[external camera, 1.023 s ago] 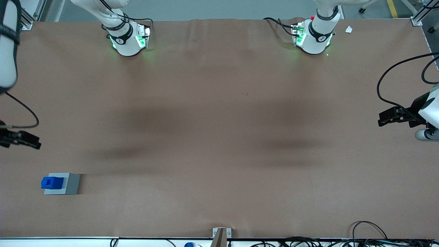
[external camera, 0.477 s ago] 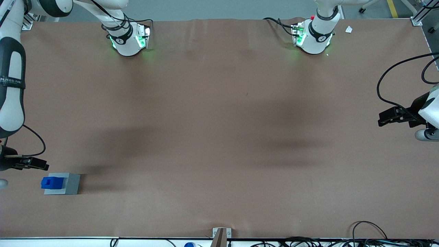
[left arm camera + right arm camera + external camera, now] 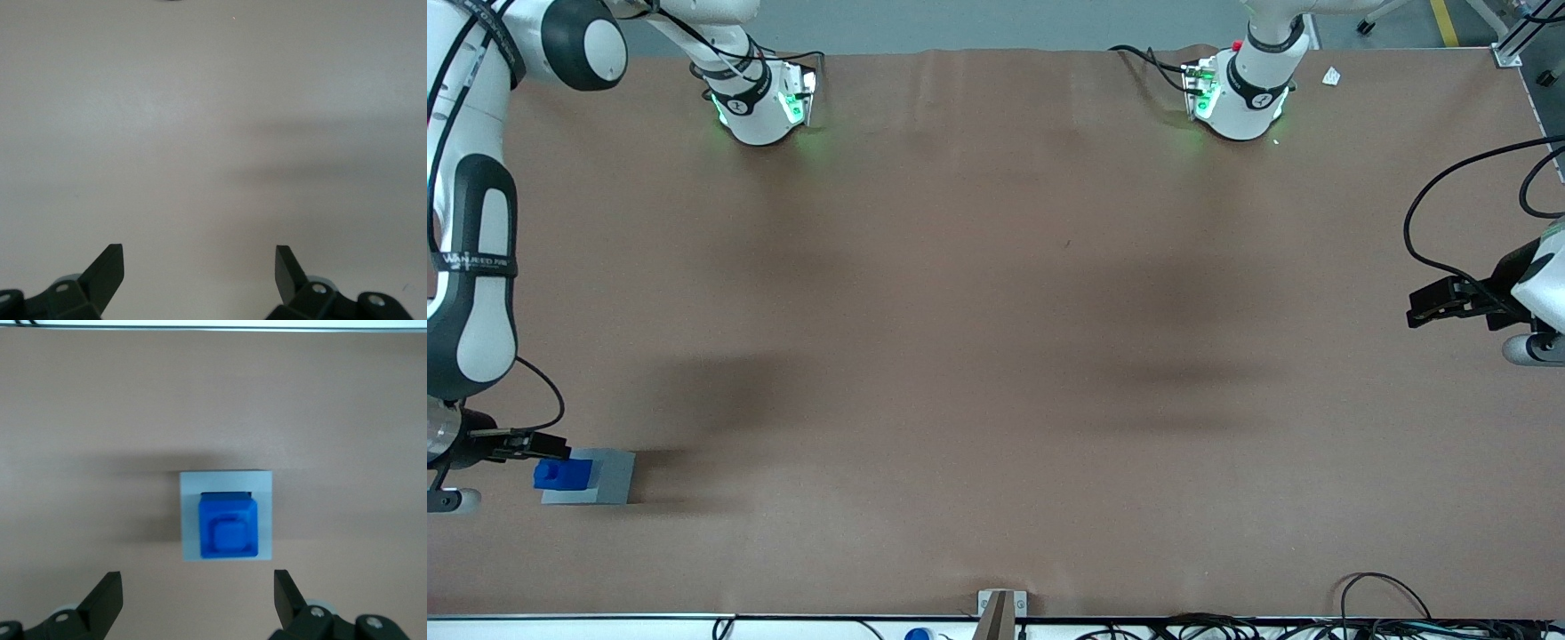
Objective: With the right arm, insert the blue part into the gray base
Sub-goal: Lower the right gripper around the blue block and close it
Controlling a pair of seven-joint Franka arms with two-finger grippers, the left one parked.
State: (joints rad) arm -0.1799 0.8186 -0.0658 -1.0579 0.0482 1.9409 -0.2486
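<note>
The blue part (image 3: pixel 560 474) sits on top of the gray base (image 3: pixel 611 480), inside the base's paler frame, near the working arm's end of the table. How deep it sits I cannot tell. In the right wrist view the blue part (image 3: pixel 228 532) fills most of the socket of the gray base (image 3: pixel 263 513). My right arm's gripper (image 3: pixel 550 442) hangs well above the block pair, slightly farther from the front camera than they are. The gripper (image 3: pixel 198 597) is open, its black fingers (image 3: pixel 107 593) spread wider than the base, and nothing lies between them.
The brown table cover (image 3: pixel 996 356) spreads around the base. A small metal bracket (image 3: pixel 1000 609) and loose cables (image 3: pixel 1387 613) lie along the table's edge nearest the front camera. Both arm pedestals (image 3: pixel 760 102) stand at the edge farthest from that camera.
The right arm has swung toward the front camera, and its gripper has come from well short of the base to near the blue part, still high above it. The blocks have not moved.
</note>
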